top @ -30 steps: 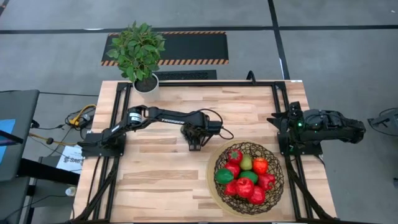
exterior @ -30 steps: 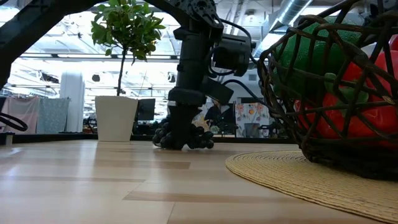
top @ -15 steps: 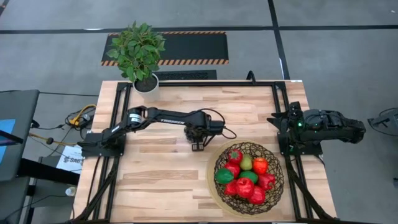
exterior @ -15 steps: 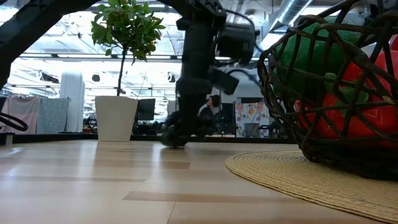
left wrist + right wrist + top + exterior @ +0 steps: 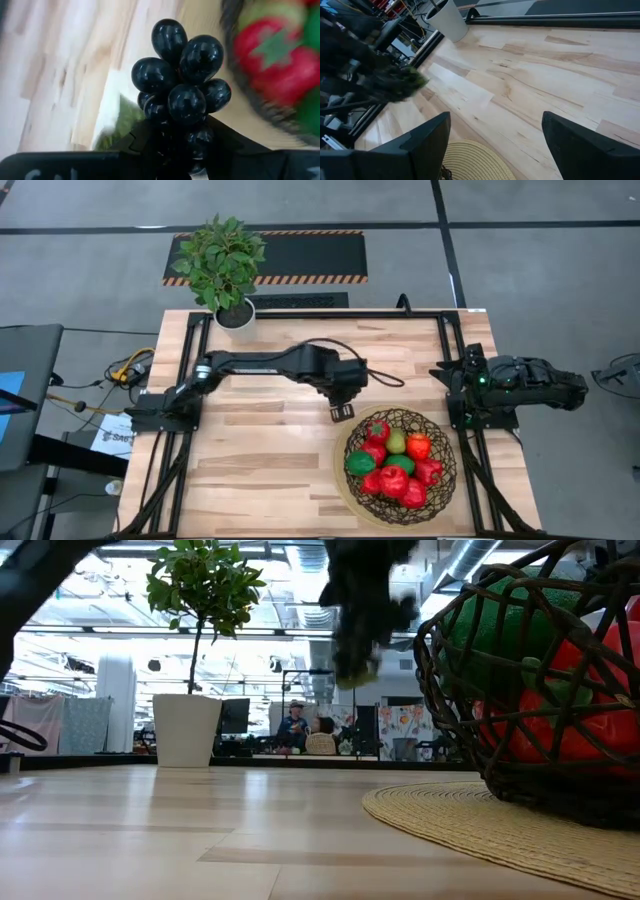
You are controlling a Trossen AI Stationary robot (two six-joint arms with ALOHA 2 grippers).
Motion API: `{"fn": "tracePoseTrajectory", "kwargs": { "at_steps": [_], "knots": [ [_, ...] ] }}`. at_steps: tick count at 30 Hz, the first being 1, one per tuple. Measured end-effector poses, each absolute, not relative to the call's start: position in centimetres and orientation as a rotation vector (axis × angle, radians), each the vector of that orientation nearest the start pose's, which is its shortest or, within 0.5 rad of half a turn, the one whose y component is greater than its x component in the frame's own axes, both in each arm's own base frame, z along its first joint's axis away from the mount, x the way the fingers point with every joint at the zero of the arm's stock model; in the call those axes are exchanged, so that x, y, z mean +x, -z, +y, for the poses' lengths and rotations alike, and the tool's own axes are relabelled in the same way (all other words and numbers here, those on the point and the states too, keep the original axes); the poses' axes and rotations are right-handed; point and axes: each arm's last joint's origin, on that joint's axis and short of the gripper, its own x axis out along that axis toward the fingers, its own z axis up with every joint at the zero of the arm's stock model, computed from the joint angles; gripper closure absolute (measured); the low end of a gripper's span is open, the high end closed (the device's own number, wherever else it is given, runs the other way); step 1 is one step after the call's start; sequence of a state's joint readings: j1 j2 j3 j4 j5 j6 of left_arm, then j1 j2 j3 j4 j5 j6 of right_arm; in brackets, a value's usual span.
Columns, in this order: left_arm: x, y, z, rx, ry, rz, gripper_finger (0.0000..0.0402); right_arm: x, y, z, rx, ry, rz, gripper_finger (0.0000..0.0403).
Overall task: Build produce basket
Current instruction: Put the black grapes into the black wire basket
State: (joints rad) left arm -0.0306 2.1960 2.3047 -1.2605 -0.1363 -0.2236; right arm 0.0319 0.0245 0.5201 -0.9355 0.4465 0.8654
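A bunch of dark grapes with a green leaf hangs in the air, with my left gripper shut on it just off the basket's far left rim. The basket is a dark wire-mesh bowl standing on a round tan mat at the near right. It holds red apples and peppers, a green lime and a pear. My right gripper stands open at the table's right edge, folded back on its base. My left gripper pinches the grape bunch between its two fingers, at the end of the bunch nearest the wrist. The grapes themselves cover the exact spot. The fingers come steeply from above. The bunch is lifted clear of the table, sticking out past the fingertips.
A potted plant in a white pot stands at the table's far left corner. Bare wood lies left of the basket. Black frame rails run along the table's sides.
My left gripper has shut on the grapes where they lay on the table. It has then risen and gone toward the table's right edge, nearer the basket, turning as it went. The grapes have been lifted clear of the wood.
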Motion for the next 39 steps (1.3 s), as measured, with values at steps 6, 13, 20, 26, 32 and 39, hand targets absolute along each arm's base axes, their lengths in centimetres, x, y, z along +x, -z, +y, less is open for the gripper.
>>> {"fn": "tracePoseTrajectory", "kwargs": {
  "at_steps": [6,13,20,26,32,39],
  "knots": [
    [44.1,-36.1,-3.1,-0.149,-0.208,0.882,0.0298,2.9,-23.9,-1.2,0.734,0.565,0.227,0.0069],
    [45.2,-39.4,-6.6,-0.177,-0.086,0.550,0.0298,2.8,-23.9,-1.2,0.734,0.566,0.228,0.0069],
    [46.2,-41.1,-9.7,-0.149,0.015,0.304,0.0298,2.8,-23.9,-1.2,0.735,0.566,0.227,0.0069],
    [47.6,-40.0,-11.2,-0.160,0.042,0.222,0.0298,2.8,-23.9,-1.2,0.735,0.566,0.227,0.0069],
    [49.5,-37.4,-12.6,-0.199,0.093,0.218,0.0298,2.8,-23.9,-1.2,0.735,0.566,0.227,0.0069],
    [51.5,-33.5,-14.1,-0.269,0.148,0.273,0.0298,2.8,-23.9,-1.2,0.734,0.567,0.230,0.0069]
  ]
}}
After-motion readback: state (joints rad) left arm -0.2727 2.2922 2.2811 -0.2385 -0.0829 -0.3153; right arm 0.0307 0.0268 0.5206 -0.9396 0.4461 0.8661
